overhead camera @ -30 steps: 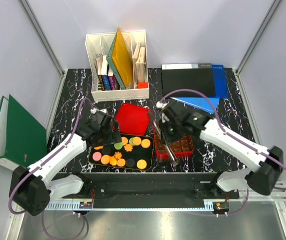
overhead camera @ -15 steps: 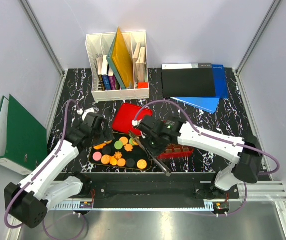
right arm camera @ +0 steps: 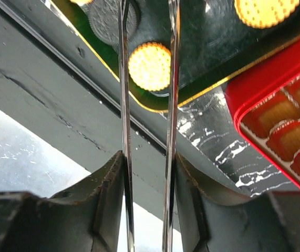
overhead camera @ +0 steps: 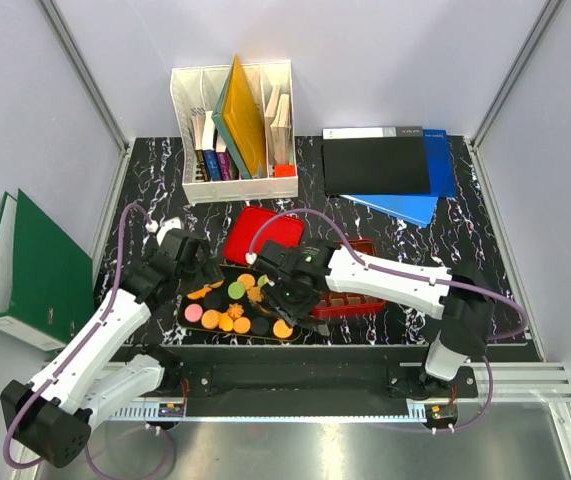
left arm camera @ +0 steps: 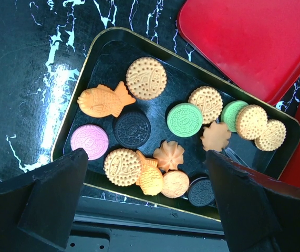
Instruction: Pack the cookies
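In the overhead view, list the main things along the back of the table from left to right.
green binder → white book rack → black folder → blue folder

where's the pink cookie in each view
top external: pink cookie at the black tray's left end, front row.
left wrist: lower left, beside a black cookie.
right wrist: not in it.
shared landmark: the black tray with its gold rim.
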